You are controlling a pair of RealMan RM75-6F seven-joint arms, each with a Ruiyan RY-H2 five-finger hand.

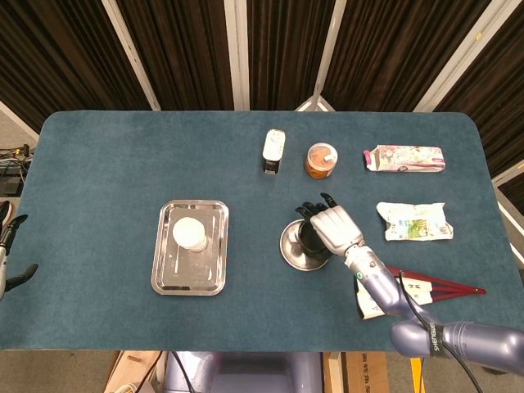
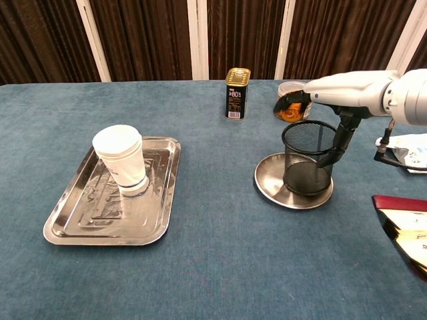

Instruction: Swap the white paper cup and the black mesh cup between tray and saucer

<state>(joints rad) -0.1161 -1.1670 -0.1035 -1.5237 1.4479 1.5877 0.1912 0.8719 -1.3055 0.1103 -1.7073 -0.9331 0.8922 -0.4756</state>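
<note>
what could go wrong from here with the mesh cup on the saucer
The black mesh cup stands toward the right side of the saucer, not centred. The right hand has fingers at its rim, so a careless withdrawal might tip it. The white paper cup sits on the tray.

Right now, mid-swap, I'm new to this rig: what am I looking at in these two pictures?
Two cameras on one two-armed robot: the head view looks down on the table, the chest view looks across it. The right hand hangs over the mesh cup, fingers apart; whether it touches the rim is unclear. That cup stands on the saucer. The paper cup sits upright in the tray. Of the left hand only the edge shows. Behind stand a can and a tub.
</note>
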